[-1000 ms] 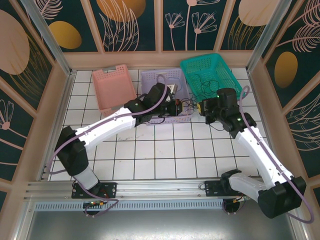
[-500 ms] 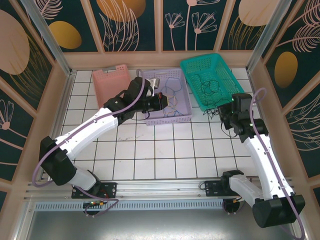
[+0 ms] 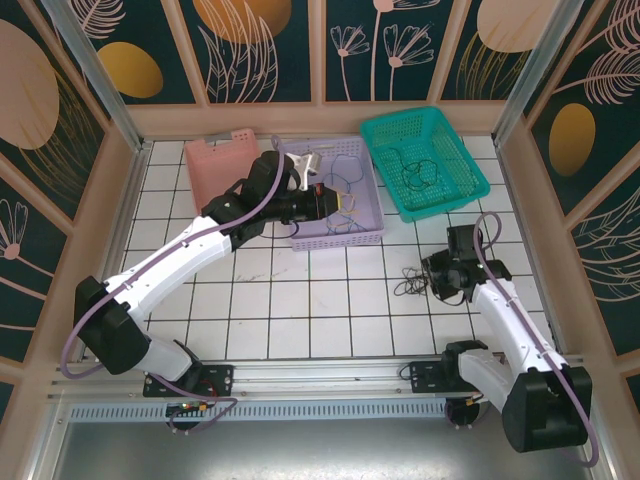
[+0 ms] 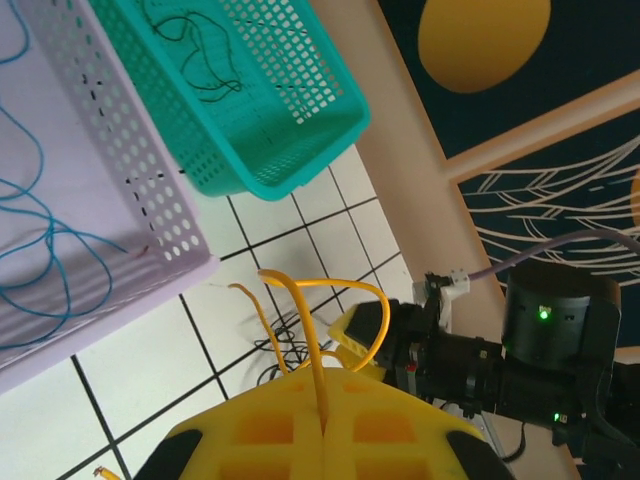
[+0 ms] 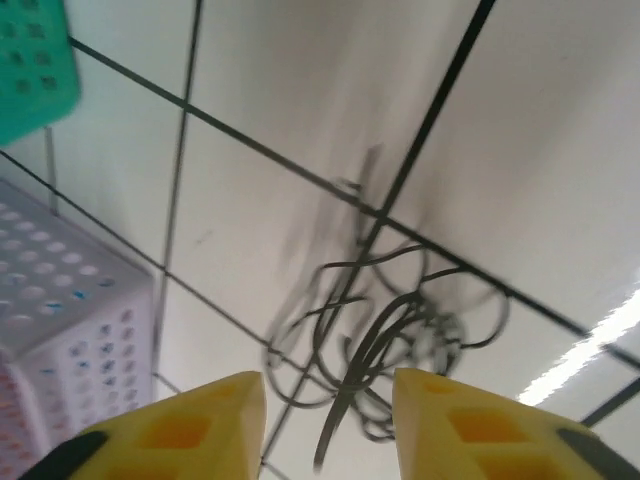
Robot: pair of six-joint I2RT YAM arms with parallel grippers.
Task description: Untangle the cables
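Pink plastic comes first on my top feed: the pink basket (image 3: 225, 170) sits at about 11 o'clock on the white tiled table (image 3: 300, 300). Just beside it, at 12 o'clock, is the lavender basket (image 3: 362, 232). My left gripper (image 3: 335, 203) hangs above that basket, its fingers pointing toward 3 o'clock. On the left wrist camera the jaws are pressed together, with a yellow wire (image 4: 310, 330) pinched in the seam between them. The wire's free ends arch up and curl away from the fingertips. In that same feed, blue cables (image 4: 40, 250) lie in loose loops on the lavender basket's floor at 9 o'clock. Dark cables (image 4: 205, 50) squiggle inside the teal basket (image 3: 470, 185), which stands at 1 o'clock on the table, next to the lavender one. Further right and nearer to me, at about 4 o'clock on the tiles, lies a black cable clump (image 3: 410, 285). It is well apart from all three baskets. My right gripper (image 3: 432, 280) is low over the tiles, with the clump at its 9 o'clock. The right wrist picture is blurred, but I can see the two yellow fingers (image 5: 175, 425) standing apart. The clump rests on the tile just beyond them, with one strand trailing into the gap.
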